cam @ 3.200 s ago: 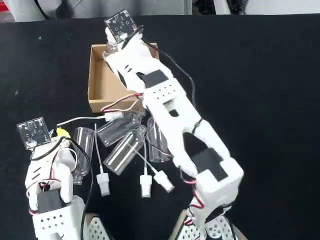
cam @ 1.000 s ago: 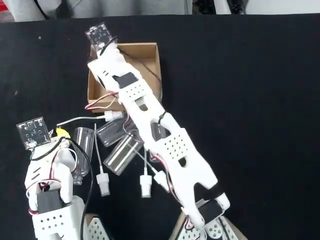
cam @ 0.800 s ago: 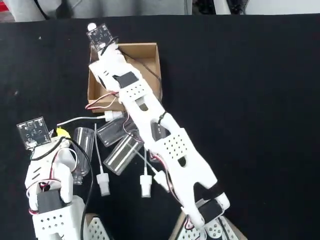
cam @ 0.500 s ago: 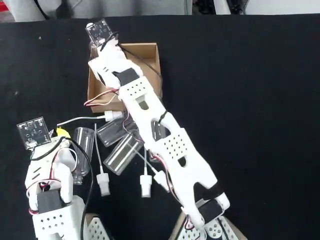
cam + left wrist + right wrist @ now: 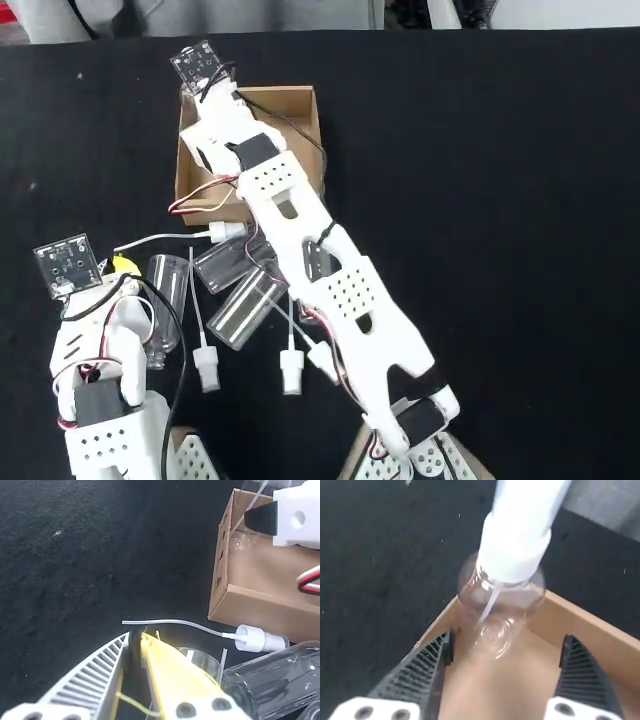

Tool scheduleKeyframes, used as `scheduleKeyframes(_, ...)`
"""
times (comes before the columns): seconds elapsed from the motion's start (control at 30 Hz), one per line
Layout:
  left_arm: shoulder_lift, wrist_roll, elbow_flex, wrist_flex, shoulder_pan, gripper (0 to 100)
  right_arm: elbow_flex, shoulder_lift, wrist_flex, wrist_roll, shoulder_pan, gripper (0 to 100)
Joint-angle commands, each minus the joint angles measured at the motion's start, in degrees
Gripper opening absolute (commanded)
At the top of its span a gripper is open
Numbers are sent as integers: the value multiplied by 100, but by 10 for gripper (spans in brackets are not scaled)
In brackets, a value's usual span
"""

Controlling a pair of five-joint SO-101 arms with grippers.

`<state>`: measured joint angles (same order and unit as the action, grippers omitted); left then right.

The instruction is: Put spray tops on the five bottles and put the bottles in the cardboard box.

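Standing loose in the box (image 5: pixel 592 630) corner, the bottle (image 5: pixel 501 602) could be tipped if the wide-open right pincer (image 5: pixel 507 642) brushes it; left pincer (image 5: pixel 135 637) is closed, empty.

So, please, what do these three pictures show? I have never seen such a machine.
These are two white robot arms at a black table. One picture looks down from above. The other two come from a camera on each arm's wrist. The right gripper is open above the cardboard box, where a capped bottle stands in a corner. The left gripper is shut and holds nothing. On the table lie clear bottles without tops and loose spray tops.
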<state>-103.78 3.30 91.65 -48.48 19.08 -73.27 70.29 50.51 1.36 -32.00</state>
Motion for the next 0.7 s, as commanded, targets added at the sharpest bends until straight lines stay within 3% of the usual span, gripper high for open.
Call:
scheduleKeyframes(0.0,-79,-53,-31,167,48,30,-611,-127,325,0,-79,291)
scheduleKeyframes(0.5,-70,-62,136,554,57,30,-1587,-136,2382,35,-62,290)
scheduleKeyframes(0.67,-70,-62,136,563,57,30,-2149,-110,2927,378,-97,289)
